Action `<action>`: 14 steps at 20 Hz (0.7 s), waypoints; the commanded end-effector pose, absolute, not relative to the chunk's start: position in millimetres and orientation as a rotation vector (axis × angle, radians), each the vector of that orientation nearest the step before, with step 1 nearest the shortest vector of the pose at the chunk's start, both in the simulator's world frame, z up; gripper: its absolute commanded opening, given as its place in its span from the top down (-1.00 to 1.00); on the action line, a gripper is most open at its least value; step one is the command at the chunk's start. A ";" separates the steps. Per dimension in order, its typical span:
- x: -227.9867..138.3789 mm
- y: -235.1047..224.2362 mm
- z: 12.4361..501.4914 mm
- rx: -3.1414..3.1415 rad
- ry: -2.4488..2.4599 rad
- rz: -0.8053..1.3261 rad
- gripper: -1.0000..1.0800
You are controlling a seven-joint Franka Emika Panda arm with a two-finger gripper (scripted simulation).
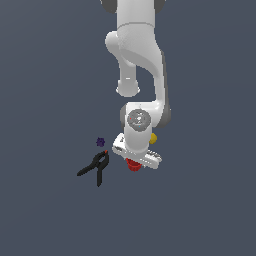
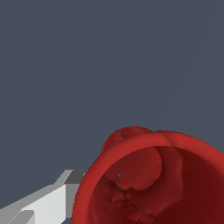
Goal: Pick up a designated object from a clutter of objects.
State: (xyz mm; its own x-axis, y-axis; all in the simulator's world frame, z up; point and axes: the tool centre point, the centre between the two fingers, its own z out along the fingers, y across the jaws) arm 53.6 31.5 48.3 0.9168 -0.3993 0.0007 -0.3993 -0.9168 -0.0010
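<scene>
The designated object, a small bright red cup point(image 1: 133, 165), sits directly under my gripper point(image 1: 135, 161) in the exterior view, partly covered by the white hand. In the wrist view the cup point(image 2: 153, 183) fills the frame's lower corner, its open mouth and smooth rim toward the camera. One white finger point(image 2: 43, 203) lies against its outer wall; the other finger is hidden. Whether the jaws press on the cup does not show. The rest of the clutter of objects lies around it.
A small yellow ball point(image 1: 153, 138) peeks out behind the hand on the exterior view's right. A tiny dark purple knobbly piece point(image 1: 100, 142) and a black spring clamp point(image 1: 95, 168) lie to the exterior view's left of the cup. The surface is plain dark grey.
</scene>
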 end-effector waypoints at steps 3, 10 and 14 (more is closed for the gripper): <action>53.5 31.4 48.4 -3.075 0.641 -0.002 1.00; 46.6 31.3 60.3 -3.075 0.641 -0.002 1.00; 37.7 31.2 75.4 -3.075 0.641 -0.002 1.00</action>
State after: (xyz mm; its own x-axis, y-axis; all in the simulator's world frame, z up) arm 40.4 31.2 68.3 0.9167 -0.3995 -0.0014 -0.3995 -0.9167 0.0002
